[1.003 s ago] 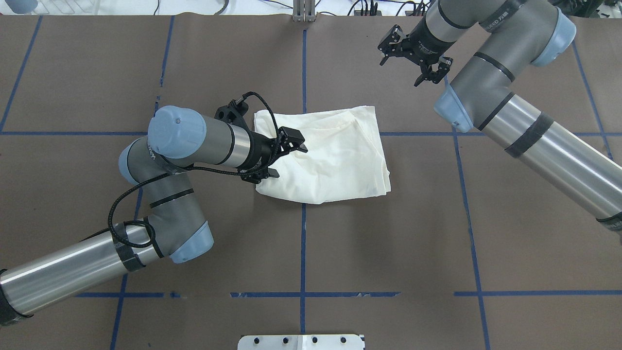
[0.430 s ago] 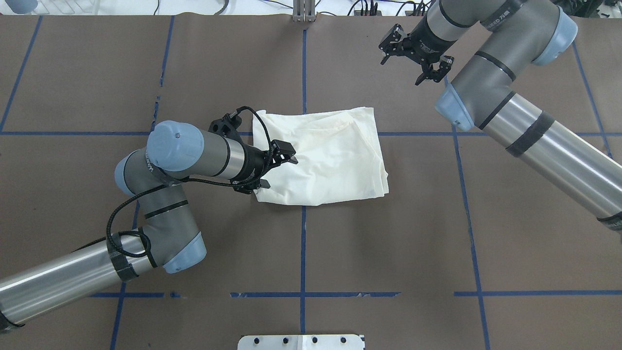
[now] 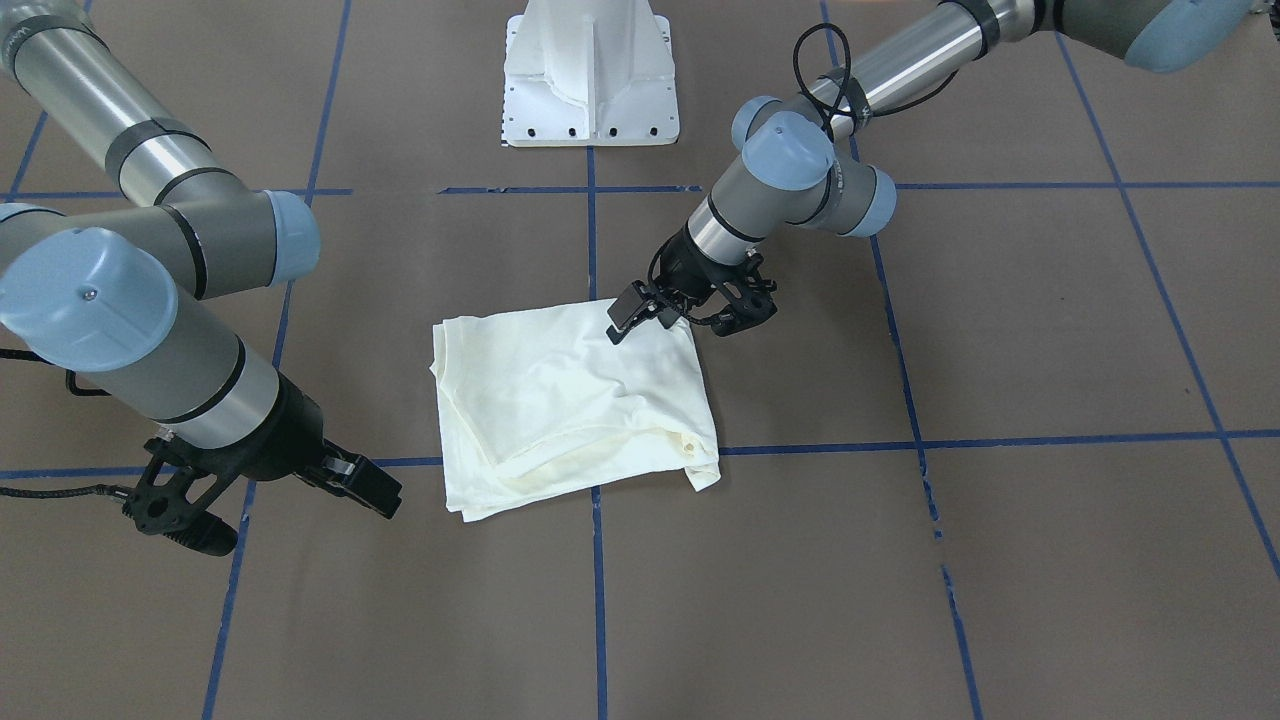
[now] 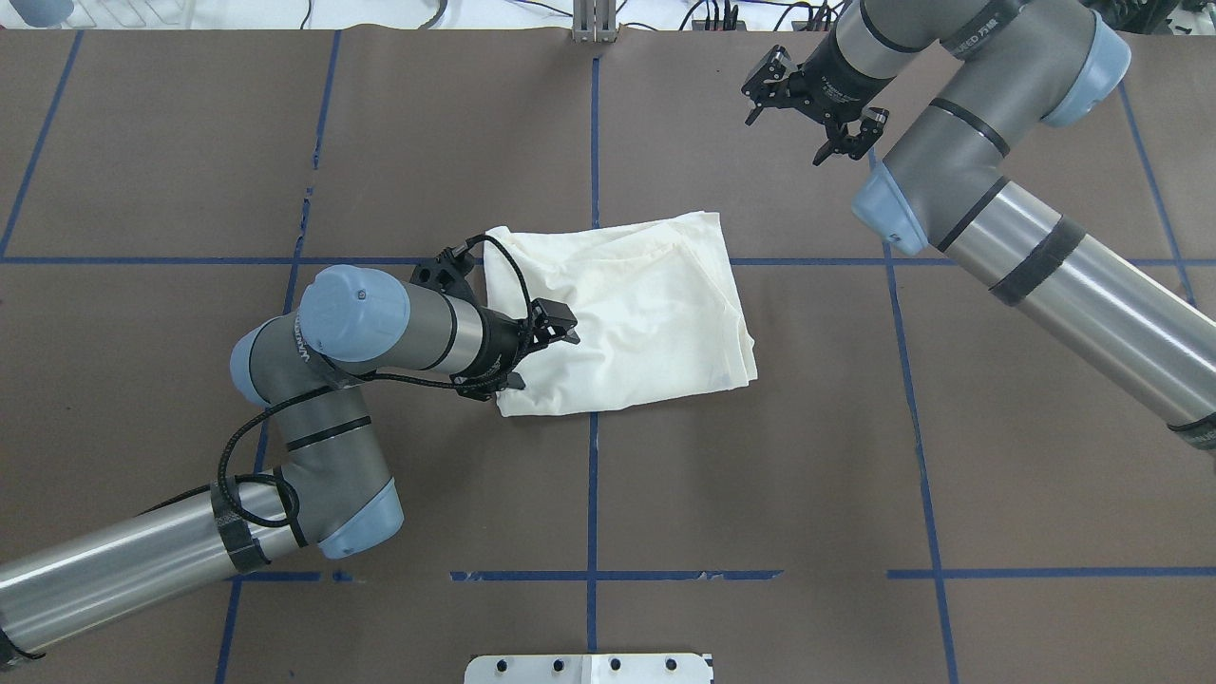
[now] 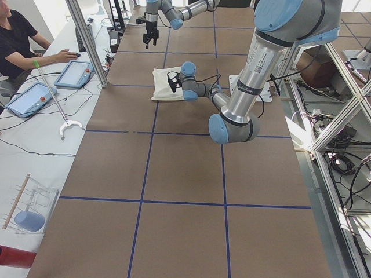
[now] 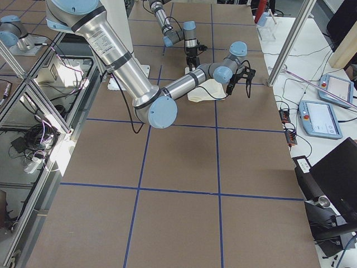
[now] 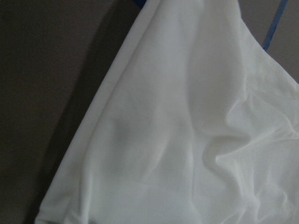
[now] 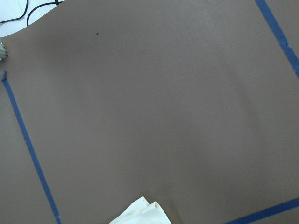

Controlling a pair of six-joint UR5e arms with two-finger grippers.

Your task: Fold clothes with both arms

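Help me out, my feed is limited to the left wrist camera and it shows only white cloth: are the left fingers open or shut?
Observer: Open. The left gripper has its fingers spread over the left edge of the shirt.
Operator: Where is the other arm?
Observer: The right gripper is open above the table, beyond the shirt's far right corner, apart from it.
Operator: Is the shirt folded?
Observer: Yes, a rough rectangle, plain side up; no print shows.

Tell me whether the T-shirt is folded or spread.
Folded: the T-shirt lies as a compact rectangle, stacked layers showing along one edge.
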